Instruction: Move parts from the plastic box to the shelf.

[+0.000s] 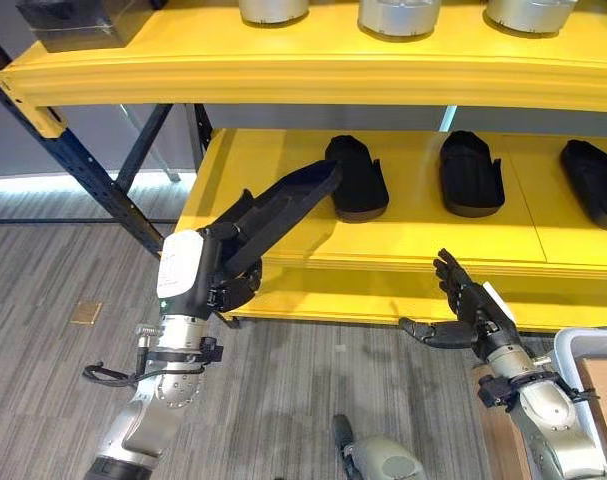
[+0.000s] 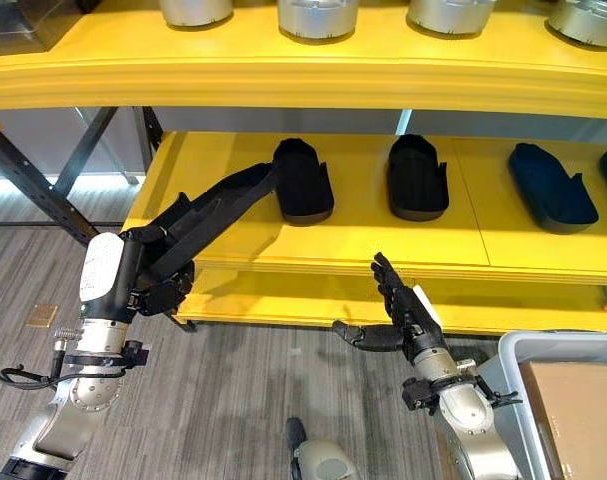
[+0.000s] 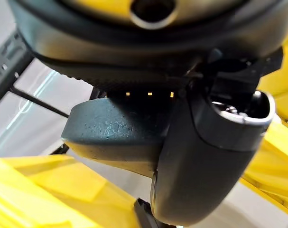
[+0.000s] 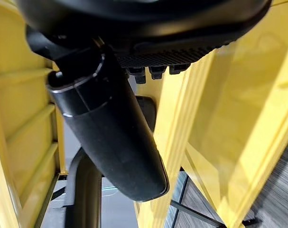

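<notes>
1 black part (image 1: 283, 205) in left hand (image 1: 233, 285), over shelf (image 1: 423, 250), right hand (image 1: 463, 305) spread

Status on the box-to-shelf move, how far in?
Done: at least four black parts already lie on the lower shelf. In hand: the left hand holds a long black part, its tip over the shelf. Right hand is open, empty. Box contents unclear.

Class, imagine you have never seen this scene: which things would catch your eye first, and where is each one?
The bright yellow shelf stands out first, with black parts lying in a row on its lower level and silver parts above. Next comes the left hand, gripping a long black part and holding it tilted up over the shelf's front edge. The right hand hangs open and empty before the shelf.
</notes>
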Available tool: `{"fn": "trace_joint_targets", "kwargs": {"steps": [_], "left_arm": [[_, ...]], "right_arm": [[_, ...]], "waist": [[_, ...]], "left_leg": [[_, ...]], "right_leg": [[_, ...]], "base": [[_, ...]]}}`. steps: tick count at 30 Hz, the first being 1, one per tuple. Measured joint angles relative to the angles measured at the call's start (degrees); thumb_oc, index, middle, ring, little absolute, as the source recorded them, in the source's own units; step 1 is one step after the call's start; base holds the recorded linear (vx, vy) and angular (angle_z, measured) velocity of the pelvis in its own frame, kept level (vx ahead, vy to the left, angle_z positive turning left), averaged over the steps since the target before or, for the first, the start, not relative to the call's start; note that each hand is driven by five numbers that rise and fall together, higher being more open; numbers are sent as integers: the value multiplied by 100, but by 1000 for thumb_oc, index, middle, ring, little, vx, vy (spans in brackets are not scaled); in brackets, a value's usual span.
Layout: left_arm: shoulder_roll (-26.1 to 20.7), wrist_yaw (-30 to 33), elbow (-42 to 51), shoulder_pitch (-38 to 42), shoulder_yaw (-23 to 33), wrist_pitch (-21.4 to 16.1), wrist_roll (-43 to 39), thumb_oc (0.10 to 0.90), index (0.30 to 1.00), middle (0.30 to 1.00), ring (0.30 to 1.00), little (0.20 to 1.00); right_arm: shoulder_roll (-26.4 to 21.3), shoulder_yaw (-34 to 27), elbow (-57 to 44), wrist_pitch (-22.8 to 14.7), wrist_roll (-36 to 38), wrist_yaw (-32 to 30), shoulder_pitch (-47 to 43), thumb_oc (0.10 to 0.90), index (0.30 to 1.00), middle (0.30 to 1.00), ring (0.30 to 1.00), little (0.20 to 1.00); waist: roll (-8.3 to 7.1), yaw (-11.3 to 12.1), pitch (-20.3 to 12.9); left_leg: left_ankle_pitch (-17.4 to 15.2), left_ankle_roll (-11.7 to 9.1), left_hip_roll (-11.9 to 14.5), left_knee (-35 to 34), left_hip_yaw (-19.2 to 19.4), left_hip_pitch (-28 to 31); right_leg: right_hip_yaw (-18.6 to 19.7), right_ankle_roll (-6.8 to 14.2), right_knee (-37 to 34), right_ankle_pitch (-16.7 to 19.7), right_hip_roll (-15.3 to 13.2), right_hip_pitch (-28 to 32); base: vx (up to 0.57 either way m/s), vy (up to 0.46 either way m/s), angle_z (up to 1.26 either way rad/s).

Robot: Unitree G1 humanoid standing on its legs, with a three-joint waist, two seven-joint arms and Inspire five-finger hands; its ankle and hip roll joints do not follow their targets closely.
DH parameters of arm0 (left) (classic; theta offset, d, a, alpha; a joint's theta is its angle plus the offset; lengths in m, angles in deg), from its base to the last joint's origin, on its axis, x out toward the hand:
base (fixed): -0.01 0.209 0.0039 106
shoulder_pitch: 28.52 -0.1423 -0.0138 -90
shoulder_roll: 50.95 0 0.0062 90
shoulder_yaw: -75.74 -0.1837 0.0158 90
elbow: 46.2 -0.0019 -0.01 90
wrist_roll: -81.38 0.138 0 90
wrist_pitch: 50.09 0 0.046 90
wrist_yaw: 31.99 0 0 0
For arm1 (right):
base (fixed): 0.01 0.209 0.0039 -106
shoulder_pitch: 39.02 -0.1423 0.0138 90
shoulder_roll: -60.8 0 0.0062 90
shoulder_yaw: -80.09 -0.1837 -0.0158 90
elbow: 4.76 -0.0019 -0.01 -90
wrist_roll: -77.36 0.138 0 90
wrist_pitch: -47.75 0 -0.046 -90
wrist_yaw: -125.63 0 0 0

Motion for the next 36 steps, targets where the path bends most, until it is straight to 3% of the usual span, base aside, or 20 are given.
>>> {"fn": "trace_joint_targets", "kwargs": {"steps": [7,8,9,11,12,13,14,15,16,17,18,19,20,21,24,30,32,33,34,36], "left_arm": [[-18,341,69,112,55,147,191,400,300,300,300,300],[-22,352,63,222,50,215,200,400,300,300,300,300],[-20,373,56,339,42,325,201,400,300,300,300,300],[-16,407,36,311,43,342,214,400,300,300,300,300],[-18,419,65,328,43,314,226,400,300,300,300,300],[-22,452,69,331,43,274,229,400,300,300,300,300],[-15,483,54,320,41,264,238,400,300,300,300,300],[-13,482,31,312,33,271,242,400,300,300,300,300],[-86,499,29,327,56,282,239,400,300,300,300,300],[-130,560,-102,388,52,273,252,400,300,300,300,300],[-133,598,-251,399,61,300,232,400,300,300,300,300],[-125,652,-349,445,45,299,221,400,300,300,300,300],[-118,658,-419,477,44,278,218,400,300,300,300,300],[-139,675,-704,616,62,299,200,400,300,300,300,300],[-111,704,-811,562,94,324,193,400,300,300,300,300],[-56,725,-893,596,39,321,191,400,300,300,300,300],[-41,714,-884,624,10,320,192,400,300,300,300,300],[-18,711,-874,626,-12,320,191,400,300,300,300,300],[-4,695,-879,642,-13,332,191,400,300,300,300,300],[-2,665,-873,646,-18,342,170,400,300,300,300,300]], "right_arm": [[-12,2,-2,-2,-4,104,-53,900,1000,1000,1000,1000],[20,1,6,-2,-8,117,-61,900,1000,1000,1000,1000],[25,4,10,-4,-21,167,-79,900,1000,1000,1000,1000],[46,21,29,-36,-119,164,-71,900,1000,1000,1000,1000],[68,18,30,-56,-167,128,-73,900,1000,1000,1000,1000],[67,25,35,-67,-190,123,-85,900,1000,1000,1000,1000],[86,36,82,-83,-220,135,-108,900,1000,1000,1000,1000],[131,53,194,-115,-221,139,-142,900,1000,1000,1000,1000],[138,92,219,-115,-221,134,-155,900,1000,1000,1000,1000],[122,96,231,-127,-223,163,-140,900,1000,1000,1000,1000],[88,92,170,-124,-220,150,-30,900,1000,1000,1000,1000],[64,67,181,-129,-221,158,-30,900,1000,1000,1000,1000],[45,68,191,-127,-221,156,-29,900,1000,1000,1000,1000],[-56,86,202,-108,-218,236,-42,900,1000,1000,1000,1000],[-294,2,220,-131,-213,383,59,900,1000,1000,1000,1000],[-230,39,238,-130,-208,495,56,900,1000,1000,1000,1000],[-236,87,225,-122,-212,480,53,900,1000,1000,1000,1000],[-289,86,212,-121,-213,458,50,900,1000,1000,1000,1000],[-161,104,233,-78,-215,415,47,900,1000,1000,1000,1000],[-109,184,189,-43,-217,384,52,900,1000,1000,1000,1000]], "waist": [[-14,9,-49],[-110,12,-48],[-177,57,-51],[-199,170,-45],[-204,173,-47],[-242,187,-30],[-256,205,-21],[-215,210,-29],[-243,281,-27],[-285,309,-26],[-262,273,-49],[-221,271,-50],[-194,282,-61],[-322,359,-10],[-275,288,-35],[-282,214,-26],[-160,167,-37],[25,165,-35],[-15,189,-33],[-61,269,-37]], "left_leg": [[41,-40,-50,508,143,-258],[70,-87,-32,1120,143,-611],[147,-160,131,2379,109,-1221],[-73,-54,49,3427,-176,-1648],[-257,39,-110,3581,-258,-1878],[-323,181,-202,3491,-218,-1982],[-326,329,-282,3035,-122,-2021],[-284,403,-285,2350,-98,-2019],[-172,370,-151,1761,-94,-2015],[55,199,31,1378,-123,-1944],[384,217,211,32,-246,-1696],[621,149,347,-507,-488,-1721],[706,126,416,-800,-619,-1694],[848,66,673,-861,-895,-1656],[847,67,778,-846,-981,-1595],[890,91,380,-831,-917,-1120],[942,255,265,-826,-795,-979],[1179,449,272,-827,-804,-892],[1261,199,164,-823,-810,-905],[1203,346,-157,-824,-789,-928]], "right_leg": [[-5,-108,484,-245,-25,-336],[13,-112,478,-247,-91,-337],[56,-131,376,-208,-153,-271],[200,-287,394,-189,-50,-70],[248,-287,362,-190,-61,-26],[278,-223,289,-156,-71,17],[324,-12,101,-166,-74,132],[241,343,-15,-356,-62,223],[291,193,276,-217,-51,159],[260,-59,241,-183,-8,266],[204,-76,65,-264,50,441],[181,171,94,-379,41,431],[163,132,145,-430,53,420],[355,-394,394,-399,48,429],[616,-170,484,-553,59,541],[711,-58,99,-600,68,1136],[657,166,-27,-724,-31,1286],[658,295,-9,-809,15,1300],[659,396,37,-877,-119,1293],[654,573,46,-970,-414,1270]], "base": [[41,-222,-7],[40,-186,-5],[37,-111,-21],[35,3,-32],[66,103,-16],[62,93,-14],[107,190,-18],[137,209,-39],[165,247,-44],[229,247,-44],[256,231,-28],[226,195,-20],[212,174,-51],[164,148,-49],[195,197,-59],[119,172,-17],[81,111,18],[54,58,18],[15,41,16],[26,32,15]]}}
